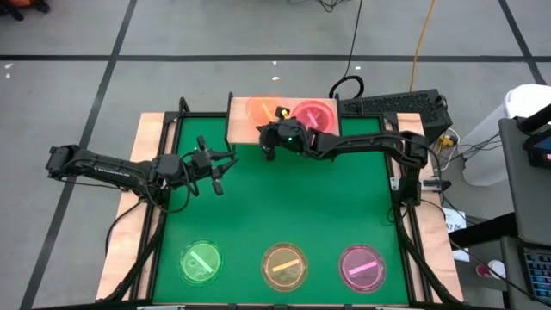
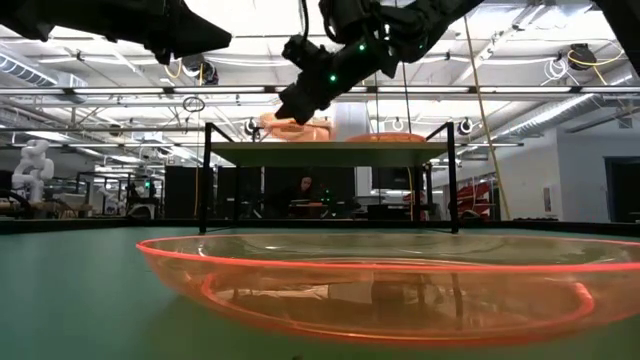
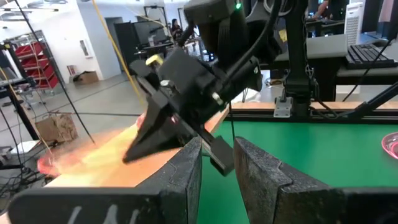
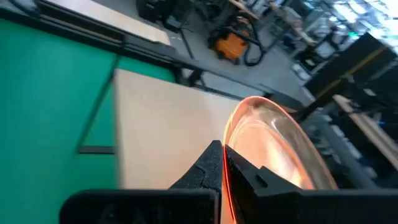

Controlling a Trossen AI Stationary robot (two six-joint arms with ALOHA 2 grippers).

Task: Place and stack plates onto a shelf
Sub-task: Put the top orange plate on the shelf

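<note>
Five translucent round plates show: green (image 1: 201,260), orange (image 1: 284,264) and pink (image 1: 362,265) lie along the tabletop's (image 1: 310,202) near edge; a pink one (image 1: 317,114) rests on the light-wood shelf (image 1: 243,129). The right hand (image 1: 269,153) pinches an orange plate's (image 1: 261,110) rim above the shelf. The left hand (image 1: 225,172) hangs beside it with its fingers apart.

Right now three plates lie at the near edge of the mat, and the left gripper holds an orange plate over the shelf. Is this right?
Not quite: the right gripper holds the orange plate over the shelf, as the high and right wrist views show. The left gripper hangs empty over the mat. Three plates do lie at its near edge.
</note>
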